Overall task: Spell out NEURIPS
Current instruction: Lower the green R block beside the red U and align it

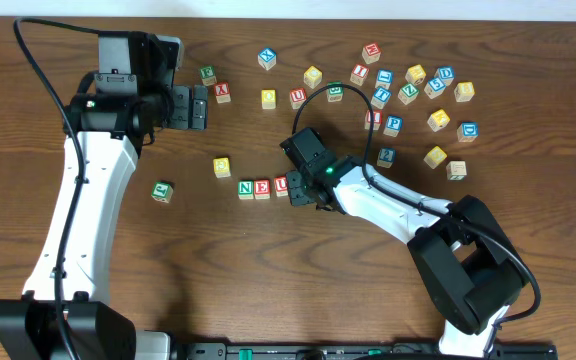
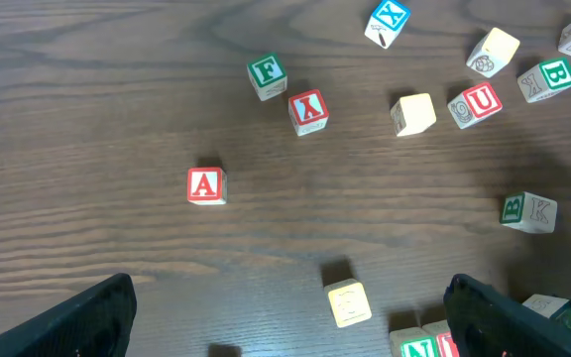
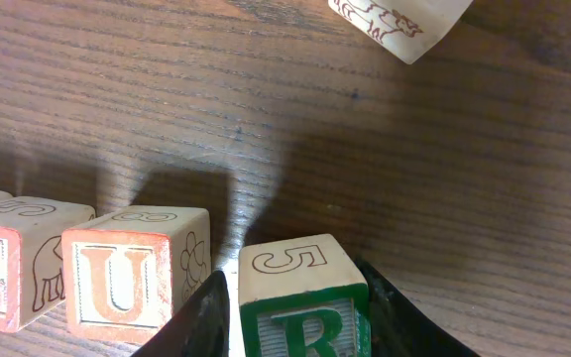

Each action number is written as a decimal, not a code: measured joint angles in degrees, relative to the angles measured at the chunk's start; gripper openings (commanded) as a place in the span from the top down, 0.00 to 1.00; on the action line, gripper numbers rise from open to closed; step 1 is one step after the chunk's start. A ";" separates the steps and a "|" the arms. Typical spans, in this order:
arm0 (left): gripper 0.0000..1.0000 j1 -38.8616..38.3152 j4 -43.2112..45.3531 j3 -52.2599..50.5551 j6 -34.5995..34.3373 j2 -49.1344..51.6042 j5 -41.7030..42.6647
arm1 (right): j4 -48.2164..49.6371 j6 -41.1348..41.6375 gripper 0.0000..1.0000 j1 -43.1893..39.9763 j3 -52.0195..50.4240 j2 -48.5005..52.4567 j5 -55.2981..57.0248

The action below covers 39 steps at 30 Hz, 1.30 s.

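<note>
We see the right gripper point(image 3: 290, 309) straddling the R cube point(image 3: 300, 266), jaws slack, a sliver of table point(image 1: 218, 270) showing beside one finger. R cube sits on the table at 3 o'clock of the U cube point(image 3: 127, 283), after N cube point(image 1: 246, 187) and E cube point(image 1: 262, 187). Left gripper point(image 1: 202, 107) is spread wide at 10 o'clock of the row

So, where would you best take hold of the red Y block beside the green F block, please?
Probably from straight above, the left pincer closing on two opposite side faces. The Y block lies flat, letter up, slightly turned, standing clear all round; the F block only nears one corner.
</note>
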 measured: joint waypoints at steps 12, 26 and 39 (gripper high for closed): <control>0.02 0.00 0.00 0.00 0.00 0.00 0.00 | 0.15 -0.24 0.79 0.00 0.00 0.00 0.02; 0.02 0.00 0.00 0.00 0.00 0.00 0.00 | 0.15 -0.44 0.66 0.00 0.00 0.00 -0.02; 0.02 0.00 0.00 0.00 0.00 0.00 0.00 | 0.15 -0.59 0.58 0.00 -0.02 0.11 -0.02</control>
